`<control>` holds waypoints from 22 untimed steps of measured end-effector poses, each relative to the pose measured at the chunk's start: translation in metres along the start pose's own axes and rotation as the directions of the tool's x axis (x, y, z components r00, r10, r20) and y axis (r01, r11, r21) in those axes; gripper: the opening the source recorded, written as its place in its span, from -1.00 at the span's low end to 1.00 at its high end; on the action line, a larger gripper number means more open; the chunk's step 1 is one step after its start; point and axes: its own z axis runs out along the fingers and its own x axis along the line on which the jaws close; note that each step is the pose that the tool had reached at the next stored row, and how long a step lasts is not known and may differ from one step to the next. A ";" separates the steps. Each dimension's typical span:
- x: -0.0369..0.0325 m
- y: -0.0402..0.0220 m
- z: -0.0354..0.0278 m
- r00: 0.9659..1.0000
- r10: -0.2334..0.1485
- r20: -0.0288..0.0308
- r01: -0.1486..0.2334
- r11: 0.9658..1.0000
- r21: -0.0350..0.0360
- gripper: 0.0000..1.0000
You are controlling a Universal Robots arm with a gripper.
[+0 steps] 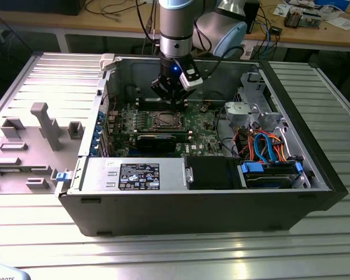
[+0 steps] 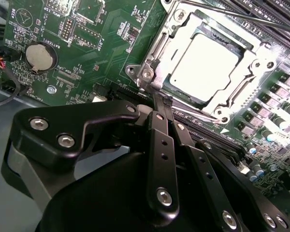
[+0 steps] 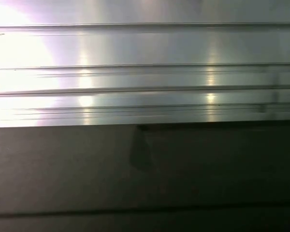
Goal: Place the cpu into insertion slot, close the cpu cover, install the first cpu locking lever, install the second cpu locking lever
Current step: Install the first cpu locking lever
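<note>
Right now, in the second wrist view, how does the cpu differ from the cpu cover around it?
The cpu is a plain, solid silver-grey square; the cpu cover is a thin metal frame with a square opening. The cpu sits inside the socket, while the cover lies closed around its edges and carries screws at its corners. Both are silvery metal and lie flat on the green motherboard.

Robot arm: one (image 1: pixel 176 35)
Gripper: one (image 2: pixel 163 100)
Computer case: one (image 1: pixel 192 204)
Motherboard: one (image 1: pixel 204 125)
CPU: one (image 2: pixel 205 67)
CPU cover: one (image 2: pixel 241 82)
Coin cell battery: one (image 2: pixel 41 56)
</note>
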 end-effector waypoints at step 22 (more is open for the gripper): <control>-0.0010 0.0001 -0.0005 1.000 0.002 0.001 -0.002 1.000 0.021 -0.79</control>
